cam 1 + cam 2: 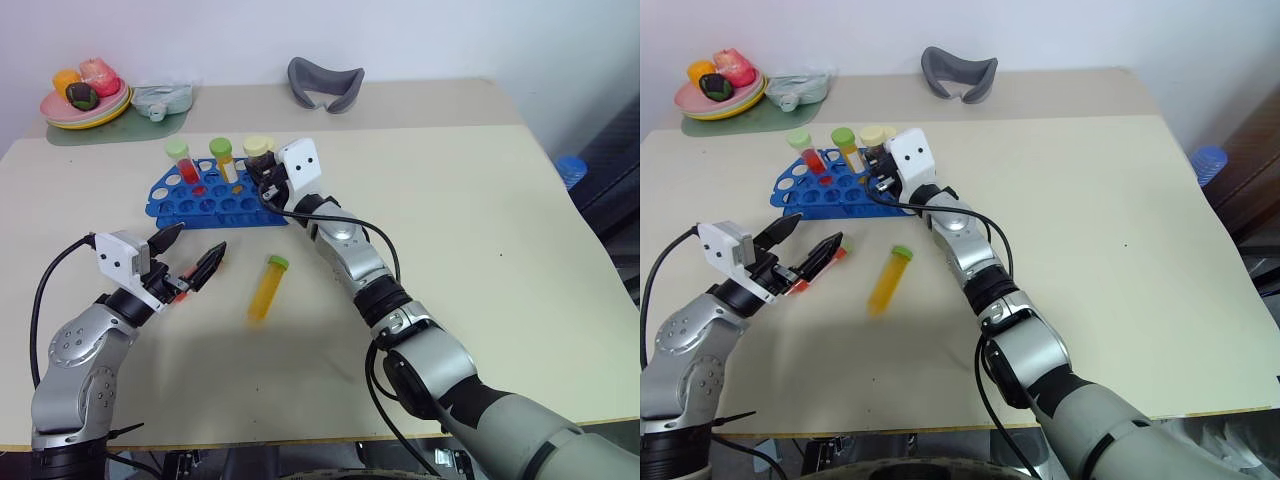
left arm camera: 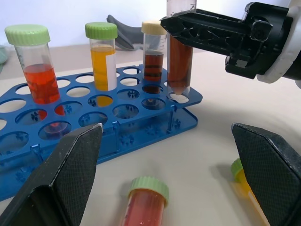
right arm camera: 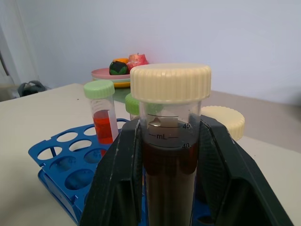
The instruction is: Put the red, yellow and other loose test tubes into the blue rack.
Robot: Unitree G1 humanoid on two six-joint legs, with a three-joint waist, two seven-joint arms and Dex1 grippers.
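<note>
Nearest us on the left, the left gripper [image 1: 192,255] hovers with its fingers spread apart over a red tube [image 2: 145,207] lying on the table [image 1: 480,200] (its wrist view shows the green cap that the head views half hide). Just right lies a yellow tube [image 1: 266,288]. Farther off, the right gripper [image 2: 188,28] is clamped on a brown tube [image 3: 170,155], its tip in a right-end hole of the blue rack [image 1: 215,200], which holds three upright tubes.

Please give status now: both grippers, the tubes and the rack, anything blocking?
Right gripper shut on brown tube, tip at a corner hole of the blue rack. Left gripper open, empty. Yellow tube and red tube loose on table. Nothing blocking.
</note>
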